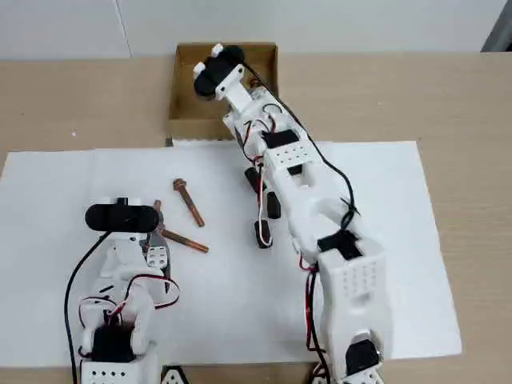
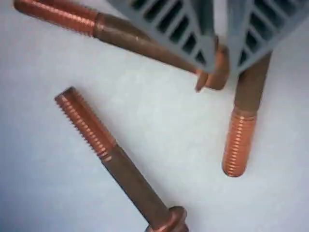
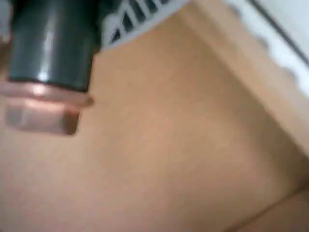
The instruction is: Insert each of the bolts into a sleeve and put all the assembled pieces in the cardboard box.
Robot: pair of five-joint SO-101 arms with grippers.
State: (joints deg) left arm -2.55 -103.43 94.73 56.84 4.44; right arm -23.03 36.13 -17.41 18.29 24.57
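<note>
Boxing step: right gripper (image 3: 58,12), clamped on a black cylindrical sleeve (image 3: 50,53) carrying a copper bolt (image 3: 41,108), hangs inside the brown cardboard box (image 1: 186,88); release likely comes next. Loose copper bolts (image 1: 189,202) lie well outside the box.

High view: right arm (image 1: 292,160) covers much of cardboard box (image 1: 186,92) interior. Left wrist view: first bolt (image 2: 240,135) head end hidden behind left gripper (image 2: 216,72); second bolt (image 2: 120,169) head cut by frame edge. Right wrist view: sleeve (image 3: 50,43) blurred, top cut off.
</note>
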